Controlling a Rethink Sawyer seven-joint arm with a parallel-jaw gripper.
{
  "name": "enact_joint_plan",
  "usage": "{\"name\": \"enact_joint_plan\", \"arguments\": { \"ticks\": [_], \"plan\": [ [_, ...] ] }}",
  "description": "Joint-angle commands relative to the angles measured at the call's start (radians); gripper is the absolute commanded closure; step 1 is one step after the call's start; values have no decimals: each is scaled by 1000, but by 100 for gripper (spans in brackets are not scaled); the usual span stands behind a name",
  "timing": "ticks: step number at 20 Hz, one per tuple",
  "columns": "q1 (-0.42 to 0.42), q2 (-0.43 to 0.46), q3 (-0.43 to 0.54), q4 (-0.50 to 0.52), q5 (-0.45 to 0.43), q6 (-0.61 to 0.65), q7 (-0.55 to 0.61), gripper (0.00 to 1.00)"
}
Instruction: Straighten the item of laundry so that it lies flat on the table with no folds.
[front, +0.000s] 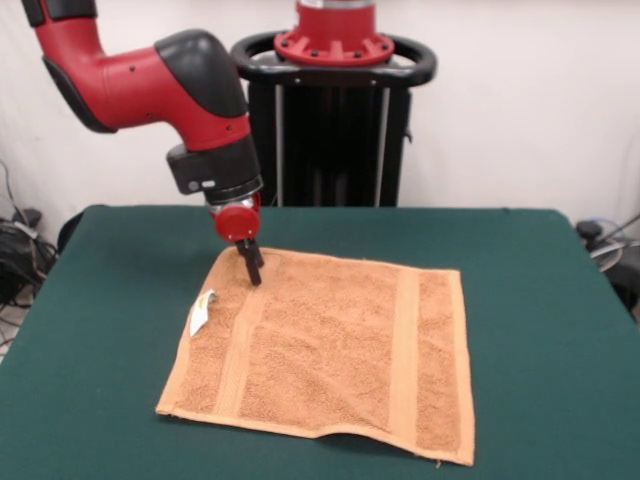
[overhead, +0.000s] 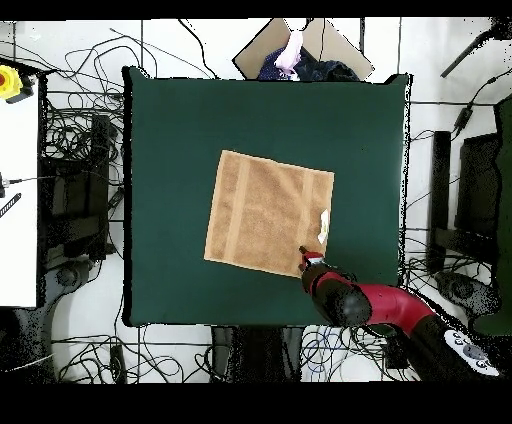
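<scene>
The orange-tan towel lies spread out on the dark green table, with two woven bands running across it and a small white tag at its left edge. Its front edge is slightly wavy. My gripper points down at the towel's far left corner, with its tips at or just above the cloth and its fingers apart. In the overhead view the towel sits mid-table, the tag is on its right edge, and the gripper is at its lower right corner.
The robot's black pedestal stands behind the table's far edge. In the overhead view a cardboard box with clothes sits beyond the top edge, cables lie on the floor all round, and a white surface is at the left.
</scene>
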Motion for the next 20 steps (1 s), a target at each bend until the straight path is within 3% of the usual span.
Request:
{"name": "enact_joint_plan", "arguments": {
  "ticks": [1,7,13,16,20],
  "plan": [
    [-51,18,-192,-336,-81,164,99,0],
    [-51,-40,-195,-261,-35,125,173,0],
    [-46,-159,-180,-149,13,147,189,0],
    [-163,-172,-49,-76,43,141,125,0],
    [-228,-237,33,4,97,171,124,0]
  ]
}}
